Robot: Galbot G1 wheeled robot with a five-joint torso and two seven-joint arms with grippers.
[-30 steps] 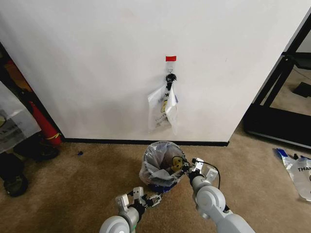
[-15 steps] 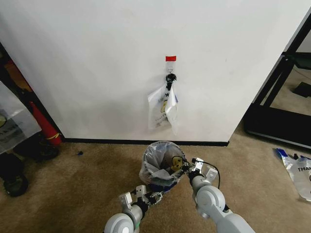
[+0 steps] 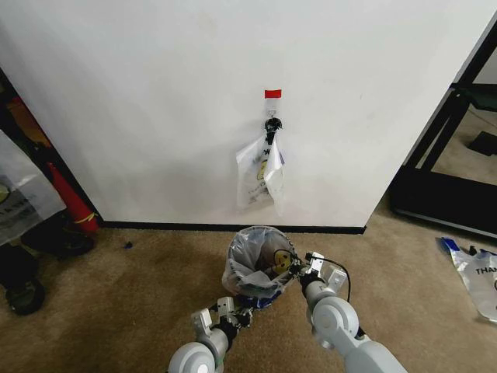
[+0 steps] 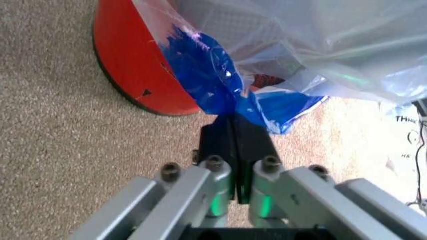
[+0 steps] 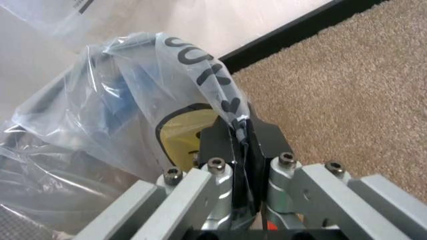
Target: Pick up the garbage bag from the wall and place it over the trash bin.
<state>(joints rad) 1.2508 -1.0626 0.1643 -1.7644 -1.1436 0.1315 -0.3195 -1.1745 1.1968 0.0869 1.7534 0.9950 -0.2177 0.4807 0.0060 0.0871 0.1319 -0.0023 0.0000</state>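
Garbage bag point(image 5: 133, 115), partial dark lettering

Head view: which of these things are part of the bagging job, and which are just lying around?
In the job:
- garbage bag, draped over the bin
- trash bin
- left gripper, shut on the bag's blue edge
- right gripper, shut on the bag

Lying about:
- spare bags on the hook
- bag on the carpet
- red tape

Right tool point(image 5: 241, 131) pinching garbage bag point(image 5: 133, 115) film; carpet point(image 5: 347, 90), baseboard point(image 5: 280, 37) behind.
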